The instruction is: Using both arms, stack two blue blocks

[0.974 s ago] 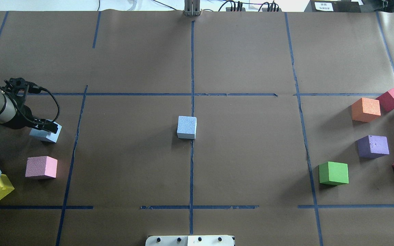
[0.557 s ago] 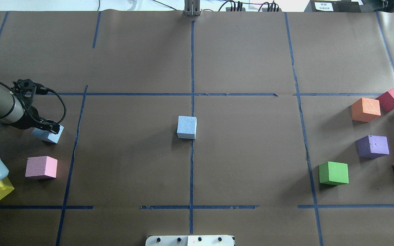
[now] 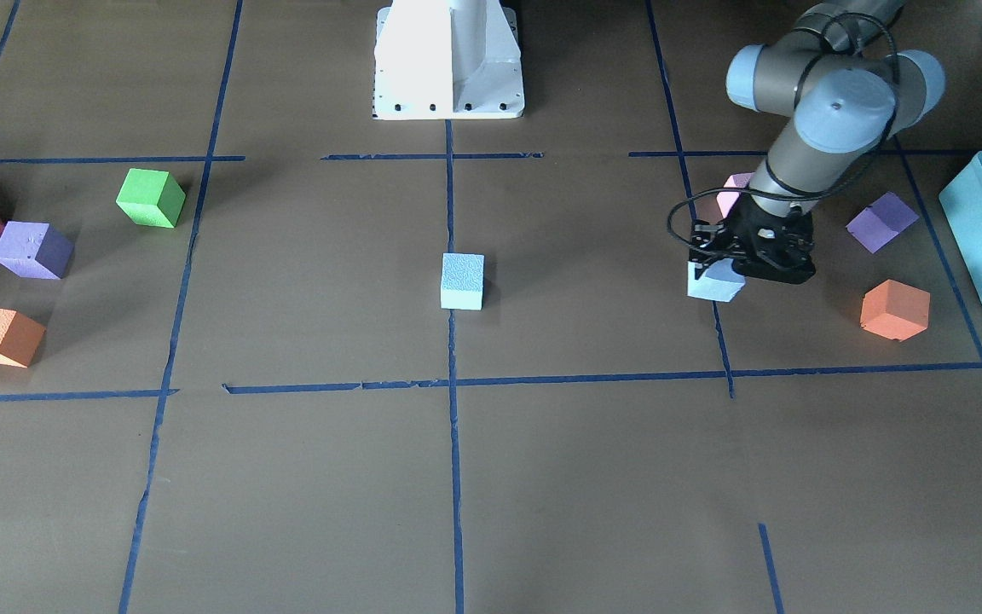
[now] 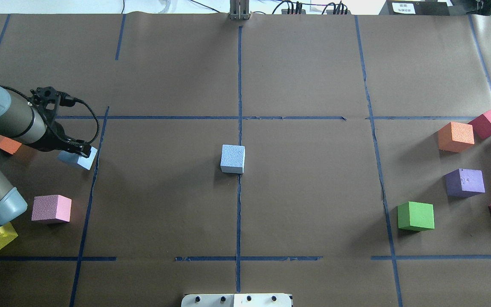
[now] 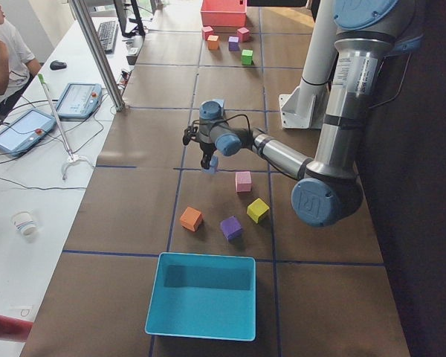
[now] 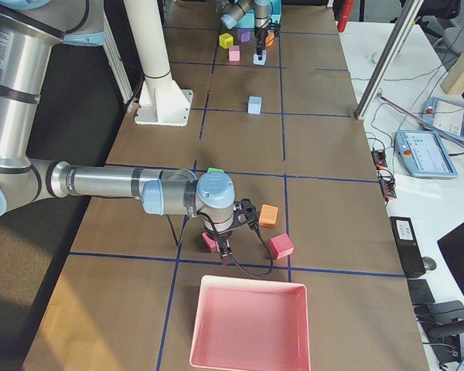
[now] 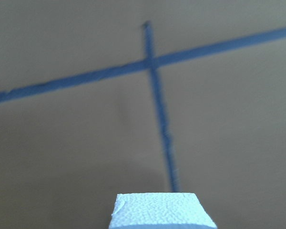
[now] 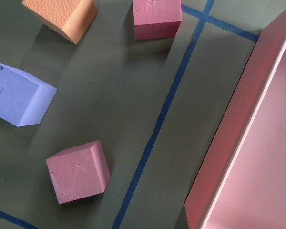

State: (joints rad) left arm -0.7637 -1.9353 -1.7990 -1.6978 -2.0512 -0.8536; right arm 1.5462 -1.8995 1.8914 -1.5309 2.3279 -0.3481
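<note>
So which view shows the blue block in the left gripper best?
Exterior front-facing: the blue block shows mostly clear below the left gripper. Overhead it is half covered; the wrist view crops it; side views show it tiny.

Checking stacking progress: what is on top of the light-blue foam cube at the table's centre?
Nothing: the centre light-blue foam cube shows a bare grainy top face. The second light-blue foam cube is held apart in the left gripper, which covers part of its top.

One light blue foam cube sits flat in the middle of the table. The left gripper holds the other blue cube up.
</note>
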